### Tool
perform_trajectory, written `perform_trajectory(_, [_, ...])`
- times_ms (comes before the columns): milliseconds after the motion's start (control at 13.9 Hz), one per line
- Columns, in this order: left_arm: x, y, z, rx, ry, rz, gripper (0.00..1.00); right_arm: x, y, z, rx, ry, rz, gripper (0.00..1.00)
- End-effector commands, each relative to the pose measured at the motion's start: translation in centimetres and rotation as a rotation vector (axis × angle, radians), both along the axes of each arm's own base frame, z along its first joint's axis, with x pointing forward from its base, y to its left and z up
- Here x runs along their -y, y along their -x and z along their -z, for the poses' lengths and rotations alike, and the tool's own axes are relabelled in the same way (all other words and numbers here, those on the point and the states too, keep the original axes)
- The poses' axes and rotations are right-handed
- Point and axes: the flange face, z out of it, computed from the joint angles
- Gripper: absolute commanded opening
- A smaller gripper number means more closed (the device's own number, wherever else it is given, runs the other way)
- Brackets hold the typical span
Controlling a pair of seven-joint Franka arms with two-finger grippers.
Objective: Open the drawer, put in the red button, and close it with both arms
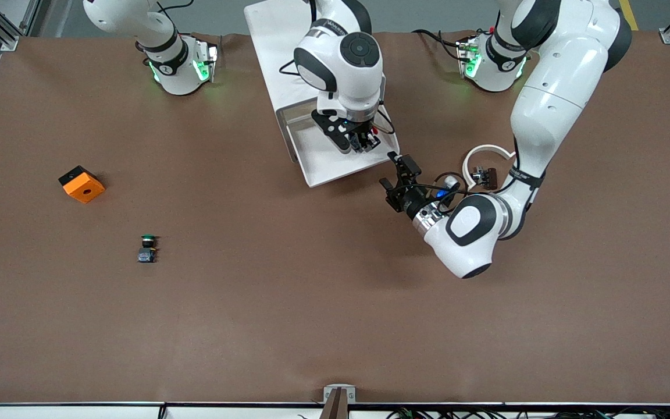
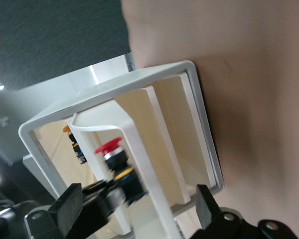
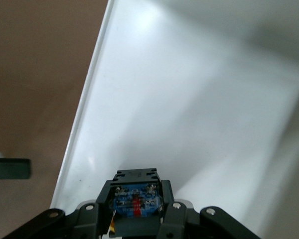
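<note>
The white drawer stands pulled open from its cabinet, toward the front camera. My right gripper hangs over the drawer's inside, shut on the red button. The right wrist view shows the button's black-and-blue body pinched in the right gripper above the drawer's white floor. My left gripper is open and holds nothing, just off the drawer's front corner toward the left arm's end. In the left wrist view the left gripper faces the drawer's front frame, and the red cap shows through it.
A green-capped button and an orange block lie on the brown table toward the right arm's end. A white ring with a small dark part lies by the left arm's forearm.
</note>
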Motion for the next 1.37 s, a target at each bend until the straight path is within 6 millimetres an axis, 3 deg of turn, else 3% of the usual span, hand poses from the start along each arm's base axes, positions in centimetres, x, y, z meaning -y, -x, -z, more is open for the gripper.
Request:
perform_trajectory(0, [-1.0,-1.3,-2.2,0.143,0.077,0.063,1.0,-0.4,0.2,-0.2,0.02,0.004,0.016,0.0])
perform_trajectory(360, [-2.2,-2.0,-3.0,0.414,0.199,0.28,1.0,-0.4,0.2,0.5,0.017,0.012,0.04,0.0])
perform_trajectory(793, [-3.0,-4.7,-5.2,0.718,0.258,0.405,1.0,-0.3,0.0,0.4,0.013,0.011,0.065,0.0])
perform_trajectory(865, [-2.6,-4.9,-6.0,0.777,0.249,0.46,1.0,-0.1,-0.3,0.3,0.01,0.008,0.078,0.85])
perform_trajectory(937, [-2.1,-5.0,-6.7,0.831,0.244,0.52,1.0,-0.4,0.1,0.4,0.016,0.013,0.066,1.0])
perform_trajectory(1081, [-0.8,-5.4,-7.8,0.937,0.223,0.596,1.0,-0.3,-0.5,-0.2,0.021,0.003,0.063,1.0])
perform_trajectory(1297, [0.3,-5.9,-8.8,1.021,0.195,0.615,1.0,0.5,-3.6,-3.5,0.024,-0.019,0.084,1.0])
